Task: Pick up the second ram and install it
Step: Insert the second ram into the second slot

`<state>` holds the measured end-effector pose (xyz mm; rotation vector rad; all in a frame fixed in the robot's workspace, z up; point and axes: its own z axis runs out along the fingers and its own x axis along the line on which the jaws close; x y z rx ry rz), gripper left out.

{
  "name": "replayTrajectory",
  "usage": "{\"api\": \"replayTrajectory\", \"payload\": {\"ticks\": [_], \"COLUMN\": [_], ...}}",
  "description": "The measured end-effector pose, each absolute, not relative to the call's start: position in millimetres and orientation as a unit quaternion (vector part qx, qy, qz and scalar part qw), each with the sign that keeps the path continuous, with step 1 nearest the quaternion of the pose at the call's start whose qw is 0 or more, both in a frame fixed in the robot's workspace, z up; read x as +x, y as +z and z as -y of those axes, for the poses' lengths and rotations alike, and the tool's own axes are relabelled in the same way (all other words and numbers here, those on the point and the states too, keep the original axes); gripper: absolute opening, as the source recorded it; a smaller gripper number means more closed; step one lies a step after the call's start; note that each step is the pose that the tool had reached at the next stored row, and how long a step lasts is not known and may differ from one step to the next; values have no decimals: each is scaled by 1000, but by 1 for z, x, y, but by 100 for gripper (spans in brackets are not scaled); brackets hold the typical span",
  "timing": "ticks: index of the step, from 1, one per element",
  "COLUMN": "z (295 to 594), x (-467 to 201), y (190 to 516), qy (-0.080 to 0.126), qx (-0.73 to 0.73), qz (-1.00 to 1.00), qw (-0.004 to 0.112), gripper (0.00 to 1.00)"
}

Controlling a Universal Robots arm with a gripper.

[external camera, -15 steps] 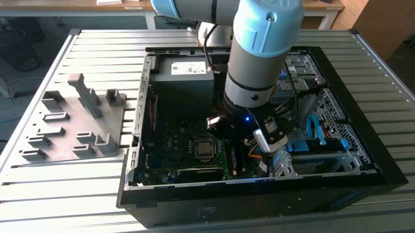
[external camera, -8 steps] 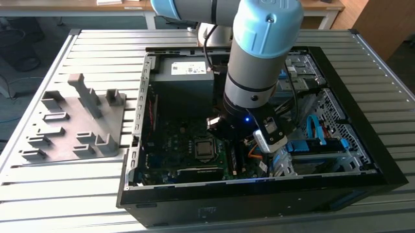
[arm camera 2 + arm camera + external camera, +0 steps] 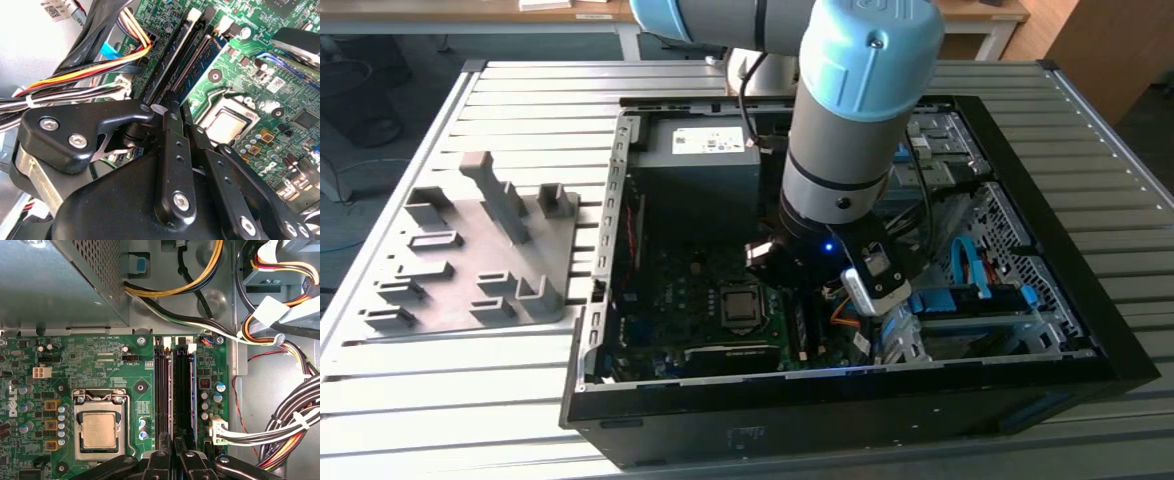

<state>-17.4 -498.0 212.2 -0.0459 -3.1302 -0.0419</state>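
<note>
Working the installation step: in the exterior view, from its left, the grey holder block (image 3: 480, 250) stands on the bench (image 3: 400, 400), with no stick visible in it. To its right is the open computer case (image 3: 1107, 340). Inside it, the pincer (image 3: 179, 102) hangs low over the memory slots (image 3: 172, 390). A blue board edge, judged to be the second ram (image 3: 200, 72), stands in those slots. Whether the pincer is clamped on it cannot be told. Seating calls for square alignment and even downward pressure.

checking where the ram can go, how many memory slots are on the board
4, as far as shows: long dark memory slots lying side by side in one row, between the processor and a white connector. One end of each is hidden.
</note>
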Motion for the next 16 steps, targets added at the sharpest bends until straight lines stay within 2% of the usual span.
{"api": "replayTrajectory", "payload": {"ticks": [11, 16], "z": [498, 498], "x": [-18, -18], "y": [237, 237], "qy": [-13, -15], "qx": [-15, -15], "qz": [1000, 1000], "qw": [5, 5], "gripper": [14, 14]}}
